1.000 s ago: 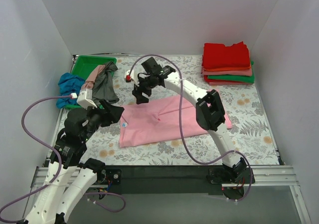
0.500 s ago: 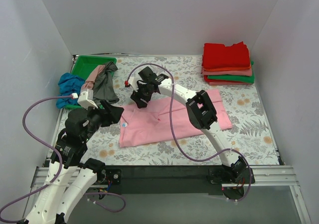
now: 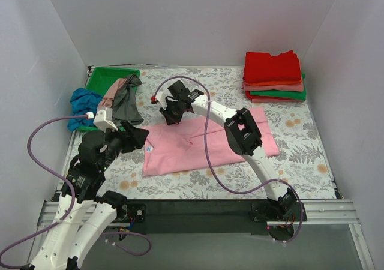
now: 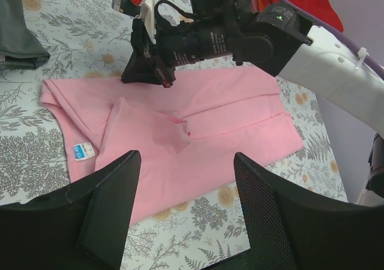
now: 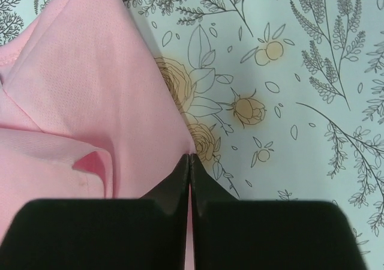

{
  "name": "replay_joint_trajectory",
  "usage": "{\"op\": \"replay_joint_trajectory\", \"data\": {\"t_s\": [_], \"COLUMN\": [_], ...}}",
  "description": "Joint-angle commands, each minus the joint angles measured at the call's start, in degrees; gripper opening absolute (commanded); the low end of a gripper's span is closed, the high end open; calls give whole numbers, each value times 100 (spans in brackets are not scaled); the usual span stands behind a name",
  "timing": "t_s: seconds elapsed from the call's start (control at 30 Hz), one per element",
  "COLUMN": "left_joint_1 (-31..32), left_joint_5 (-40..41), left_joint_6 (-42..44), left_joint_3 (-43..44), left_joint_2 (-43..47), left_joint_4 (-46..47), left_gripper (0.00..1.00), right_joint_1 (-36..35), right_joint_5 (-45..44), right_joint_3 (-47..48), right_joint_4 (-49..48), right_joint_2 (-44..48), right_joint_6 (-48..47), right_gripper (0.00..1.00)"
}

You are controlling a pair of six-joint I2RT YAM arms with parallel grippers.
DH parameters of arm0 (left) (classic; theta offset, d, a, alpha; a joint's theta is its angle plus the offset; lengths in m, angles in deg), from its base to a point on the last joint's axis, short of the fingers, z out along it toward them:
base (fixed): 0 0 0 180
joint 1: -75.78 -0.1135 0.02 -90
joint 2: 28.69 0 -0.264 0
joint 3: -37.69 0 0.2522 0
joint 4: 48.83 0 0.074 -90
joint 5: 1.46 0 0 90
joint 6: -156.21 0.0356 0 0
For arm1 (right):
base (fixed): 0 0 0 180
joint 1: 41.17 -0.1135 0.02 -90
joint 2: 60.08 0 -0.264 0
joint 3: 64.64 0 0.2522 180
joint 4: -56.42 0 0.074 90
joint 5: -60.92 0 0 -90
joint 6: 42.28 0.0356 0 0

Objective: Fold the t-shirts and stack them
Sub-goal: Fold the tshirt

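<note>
A light pink t-shirt (image 3: 204,141) lies partly folded on the floral table, its neck label (image 4: 82,152) at the near left. My right gripper (image 3: 170,119) is down at the shirt's far left edge, shut on a thin fold of the pink cloth (image 5: 78,90); in the right wrist view the jaws (image 5: 190,157) meet with a sliver of pink between them. The left gripper (image 4: 186,156) hangs open above the table, near the shirt's front edge (image 4: 198,126), holding nothing. A folded stack of red, salmon and green t-shirts (image 3: 274,77) sits at the far right.
A green plastic tray (image 3: 102,78) stands at the far left, with grey (image 3: 127,99), salmon (image 3: 112,90) and blue (image 3: 81,105) shirts draped over and beside it. White walls close in the table on three sides.
My right gripper came down to the pink shirt's far left edge and its jaws went from wide open to shut on the cloth. The left arm has stayed still.
</note>
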Motion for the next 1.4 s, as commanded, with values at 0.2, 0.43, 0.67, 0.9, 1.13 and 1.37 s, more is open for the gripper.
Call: {"op": "replay_joint_trajectory", "data": {"t_s": [0.2, 0.43, 0.67, 0.9, 1.13, 1.37], "left_joint_1": [-26, -26, -26, -43, -52, -69], "left_joint_5": [-7, -15, -217, -1113, -658, 343], "left_joint_6": [142, 151, -199, -1831, -3408, -3663], "left_joint_3": [137, 76, -117, -689, -364, 795], "left_joint_2": [-157, -359, -509, -2219, -4918, -6862], "left_joint_4": [110, 277, 496, 1726, 3423, 3222], "left_gripper": [62, 62, 65, 73, 65, 56], "right_joint_1": [841, 1342, 1535, 1588, 2185, 3432], "right_joint_5": [-941, -3390, -2790, -707, 743, 1807], "right_joint_3": [530, 530, 233, -1424, -4421, -6805], "right_joint_4": [-418, -1428, -1554, -711, -167, 82], "right_joint_2": [94, 16, 637, 2658, 5635, 7871], "right_joint_6": [965, 1774, 1222, -535, -1555, -2057], "right_gripper": [1, 1, 53, 94, 98, 98]}}
